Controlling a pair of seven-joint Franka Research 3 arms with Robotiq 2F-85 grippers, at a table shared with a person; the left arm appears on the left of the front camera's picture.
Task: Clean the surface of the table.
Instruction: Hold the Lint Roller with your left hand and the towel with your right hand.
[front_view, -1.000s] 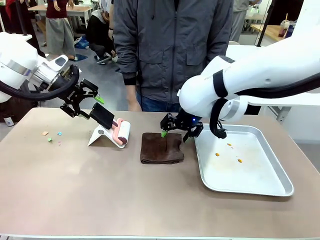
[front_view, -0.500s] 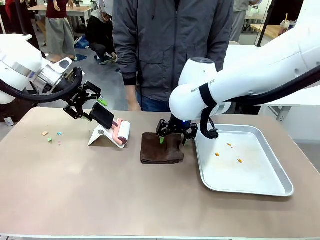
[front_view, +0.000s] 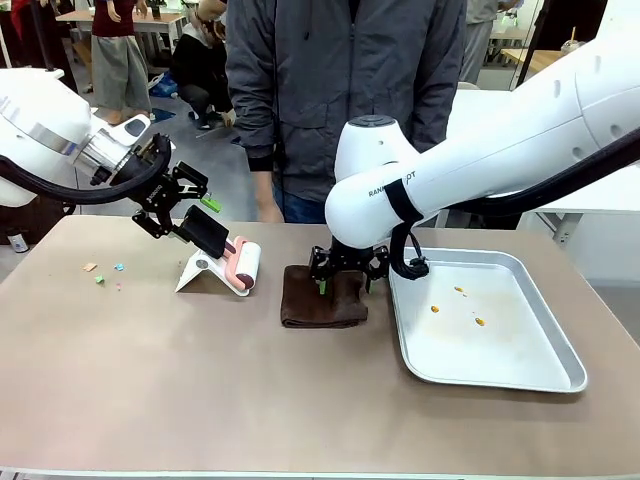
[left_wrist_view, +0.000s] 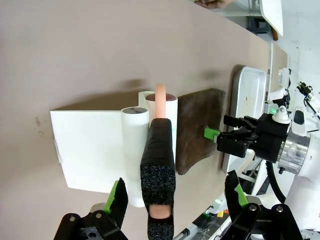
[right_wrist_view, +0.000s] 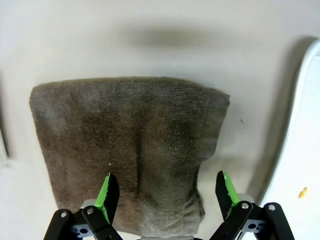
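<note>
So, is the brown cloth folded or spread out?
Folded: the cloth is a thick pad, with stacked layers along its near edge in the front view.

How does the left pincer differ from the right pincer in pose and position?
The left pincer is tilted, raised off the table; the right pincer points straight down, low over the brown cloth. The left pincer has the lint roller's black handle between its jaws, untouched; the right pincer's jaws hold nothing. Both are open, with green pads.
</note>
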